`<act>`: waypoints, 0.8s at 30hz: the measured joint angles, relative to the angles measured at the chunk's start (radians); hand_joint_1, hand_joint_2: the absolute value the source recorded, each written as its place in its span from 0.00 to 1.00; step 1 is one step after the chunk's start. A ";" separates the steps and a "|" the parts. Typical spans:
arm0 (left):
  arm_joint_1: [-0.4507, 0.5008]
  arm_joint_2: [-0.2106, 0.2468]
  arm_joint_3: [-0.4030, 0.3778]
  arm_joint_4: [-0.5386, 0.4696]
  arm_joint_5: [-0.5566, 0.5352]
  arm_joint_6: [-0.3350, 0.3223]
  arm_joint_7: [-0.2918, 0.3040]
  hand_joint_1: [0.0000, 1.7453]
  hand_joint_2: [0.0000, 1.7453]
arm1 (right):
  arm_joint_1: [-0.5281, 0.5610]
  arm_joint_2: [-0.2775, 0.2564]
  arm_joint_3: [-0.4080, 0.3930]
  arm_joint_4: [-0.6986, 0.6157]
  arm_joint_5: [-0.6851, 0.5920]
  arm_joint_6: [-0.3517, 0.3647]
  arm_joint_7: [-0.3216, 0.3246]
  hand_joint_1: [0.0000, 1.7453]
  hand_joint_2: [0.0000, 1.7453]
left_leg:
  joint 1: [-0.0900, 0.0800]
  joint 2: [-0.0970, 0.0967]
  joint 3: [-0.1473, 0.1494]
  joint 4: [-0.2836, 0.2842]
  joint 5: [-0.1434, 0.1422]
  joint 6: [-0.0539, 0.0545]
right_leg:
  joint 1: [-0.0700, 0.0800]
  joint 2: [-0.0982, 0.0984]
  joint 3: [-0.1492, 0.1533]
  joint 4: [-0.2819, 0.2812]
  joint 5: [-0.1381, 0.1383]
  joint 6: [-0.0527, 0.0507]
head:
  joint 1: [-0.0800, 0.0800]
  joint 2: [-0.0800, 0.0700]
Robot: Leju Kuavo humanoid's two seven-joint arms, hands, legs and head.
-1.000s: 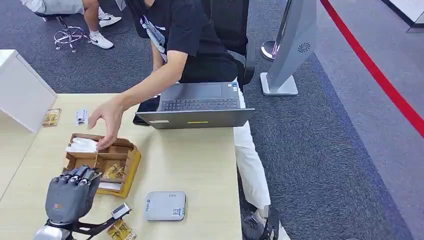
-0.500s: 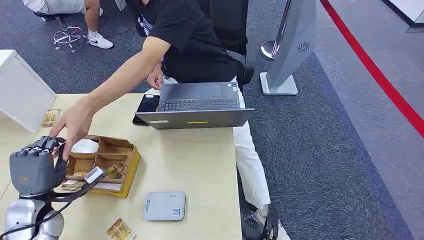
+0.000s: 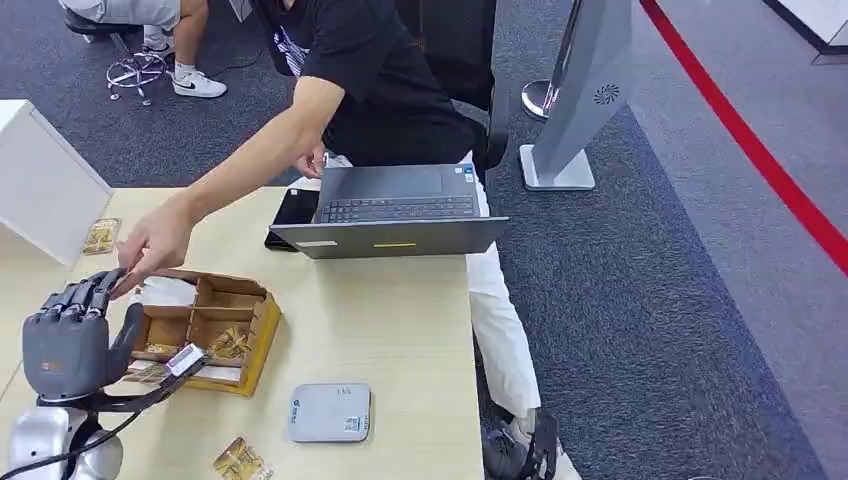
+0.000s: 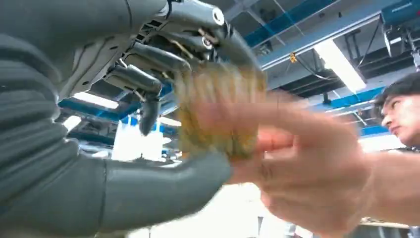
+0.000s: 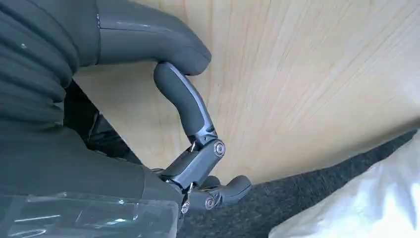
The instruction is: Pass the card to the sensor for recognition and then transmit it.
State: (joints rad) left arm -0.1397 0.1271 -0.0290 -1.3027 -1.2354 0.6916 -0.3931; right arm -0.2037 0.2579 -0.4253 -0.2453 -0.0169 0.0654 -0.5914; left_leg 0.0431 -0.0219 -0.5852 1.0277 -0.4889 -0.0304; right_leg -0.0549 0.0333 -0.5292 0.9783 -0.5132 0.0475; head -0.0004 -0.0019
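A person's hand now on card (image 4: pixel 218 116)

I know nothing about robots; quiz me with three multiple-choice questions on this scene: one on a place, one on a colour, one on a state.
1. Where does the grey sensor box lie?
A. on the table, nearer the robot than the laptop
B. on the carpet
C. inside the cardboard tray

2. What colour is the line on the carpet?
A. yellow
B. red
C. white

3. What is the left hand doing?
A. resting flat on the table
B. staying open around the card, which a person's hand holds
C. holding the laptop

Answers: 1 A, it sits on the wood below the laptop. 2 B, a red stripe runs diagonally. 3 B, the fingers and thumb are open around the card.
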 joint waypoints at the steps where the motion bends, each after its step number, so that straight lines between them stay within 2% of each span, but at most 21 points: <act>1: 0.012 -0.014 0.007 -0.019 0.035 0.000 -0.039 0.00 1.00 | 0.001 0.000 -0.005 0.000 -0.042 0.053 0.021 0.00 1.00 | 0.000 0.000 0.000 0.000 0.000 0.000 | 0.000 0.000 0.000 0.000 0.000 0.000 | 0.000 0.000; 4: 0.053 -0.070 0.040 -0.094 0.120 0.002 -0.150 0.00 1.00 | 0.007 0.000 -0.033 0.000 -0.117 0.191 0.063 0.00 1.00 | 0.000 0.001 0.000 0.000 0.000 0.000 | 0.000 0.000 0.000 0.000 0.000 0.000 | 0.000 0.000; 6: 0.089 -0.115 0.055 -0.160 0.236 0.002 -0.232 0.00 1.00 | 0.012 -0.001 -0.053 0.000 -0.155 0.270 0.082 0.00 1.00 | 0.000 0.001 0.000 0.000 -0.001 0.000 | 0.000 0.001 0.000 -0.001 0.000 0.000 | 0.000 0.000; 7: 0.116 -0.142 0.061 -0.201 0.333 0.002 -0.267 0.00 1.00 | 0.014 -0.001 -0.063 0.000 -0.178 0.314 0.090 0.00 1.00 | 0.000 0.001 0.000 0.000 -0.001 0.000 | 0.000 0.001 0.000 -0.001 0.000 0.000 | 0.000 0.000; 9: 0.181 -0.189 0.062 -0.312 0.538 0.002 -0.296 0.00 1.00 | 0.028 -0.004 -0.088 0.000 -0.211 0.388 0.098 0.00 1.00 | 0.000 0.003 0.000 0.000 -0.003 -0.001 | 0.000 0.002 -0.001 -0.001 0.000 0.000 | 0.000 0.000; 10: 0.208 -0.206 0.062 -0.359 0.587 0.002 -0.300 0.00 1.00 | 0.034 -0.005 -0.098 0.000 -0.217 0.409 0.098 0.00 1.00 | 0.000 0.002 0.000 0.000 -0.003 -0.001 | 0.000 0.002 -0.001 -0.001 -0.001 0.000 | 0.000 0.000; 12: 0.243 -0.229 0.063 -0.417 0.619 0.002 -0.303 0.00 1.00 | 0.041 -0.006 -0.110 0.001 -0.221 0.426 0.098 0.00 1.00 | 0.000 0.000 0.000 0.000 -0.003 -0.001 | 0.000 -0.001 0.000 -0.001 -0.002 0.000 | 0.000 0.000; 13: 0.260 -0.235 0.063 -0.443 0.668 0.000 -0.305 0.00 1.00 | 0.043 -0.007 -0.115 0.001 -0.233 0.437 0.098 0.00 1.00 | 0.000 0.000 0.001 0.000 -0.004 -0.001 | 0.000 -0.001 0.000 -0.001 -0.002 -0.001 | 0.000 0.000; 14: 0.282 -0.242 0.063 -0.472 0.772 -0.016 -0.310 0.00 1.00 | 0.046 -0.007 -0.124 0.001 -0.246 0.465 0.092 0.00 1.00 | 0.000 0.002 0.001 0.000 -0.004 -0.001 | 0.000 0.001 0.000 -0.001 -0.002 -0.001 | 0.000 0.000; 15: 0.301 -0.250 0.065 -0.496 0.893 -0.057 -0.310 0.00 1.00 | 0.051 -0.007 -0.131 0.001 -0.253 0.500 0.077 0.00 1.00 | 0.000 0.002 0.001 0.000 -0.004 -0.001 | 0.000 0.001 0.000 -0.001 -0.002 -0.001 | -0.001 0.000; 16: 0.322 -0.271 0.080 -0.513 1.020 -0.132 -0.310 0.00 1.00 | 0.058 -0.009 -0.135 0.000 -0.252 0.545 0.053 0.00 1.00 | 0.000 0.002 0.001 0.000 -0.004 -0.001 | 0.000 0.001 0.001 -0.001 -0.002 -0.001 | -0.002 0.000; 18: 0.370 -0.323 0.168 -0.527 1.181 -0.285 -0.308 0.00 1.00 | 0.072 -0.010 -0.143 0.000 -0.255 0.621 0.007 0.00 1.00 | 0.000 0.002 0.001 0.000 -0.004 -0.001 | 0.000 0.001 0.001 -0.001 -0.003 -0.001 | -0.002 0.000; 20: 0.402 -0.371 0.286 -0.527 1.274 -0.410 -0.308 0.00 1.00 | 0.083 -0.011 -0.148 0.000 -0.262 0.665 -0.015 0.00 1.00 | 0.000 0.002 0.001 0.000 -0.005 -0.001 | 0.000 0.001 0.001 -0.001 -0.004 -0.001 | 0.000 0.000; 22: 0.419 -0.401 0.398 -0.521 1.349 -0.478 -0.307 0.00 1.00 | 0.092 -0.011 -0.151 0.000 -0.268 0.684 -0.020 0.00 1.00 | 0.000 0.002 0.001 0.000 -0.005 0.000 | 0.000 0.000 0.001 -0.001 -0.004 -0.001 | 0.000 0.000; 24: 0.407 -0.419 0.509 -0.461 1.443 -0.542 -0.280 0.00 1.00 | 0.095 -0.011 -0.157 0.000 -0.269 0.712 -0.009 0.00 1.00 | -0.001 0.001 0.001 0.000 -0.005 0.000 | 0.000 -0.001 0.002 -0.001 -0.005 0.000 | 0.000 0.000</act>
State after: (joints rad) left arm 0.2671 -0.2915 0.4798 -1.7641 0.2077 0.1494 -0.6732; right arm -0.1088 0.2468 -0.5825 -0.2449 -0.2861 0.7775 -0.6008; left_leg 0.0425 -0.0212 -0.5839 1.0273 -0.4940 -0.0308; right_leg -0.0551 0.0324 -0.5276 0.9771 -0.5179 0.0476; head -0.0008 -0.0015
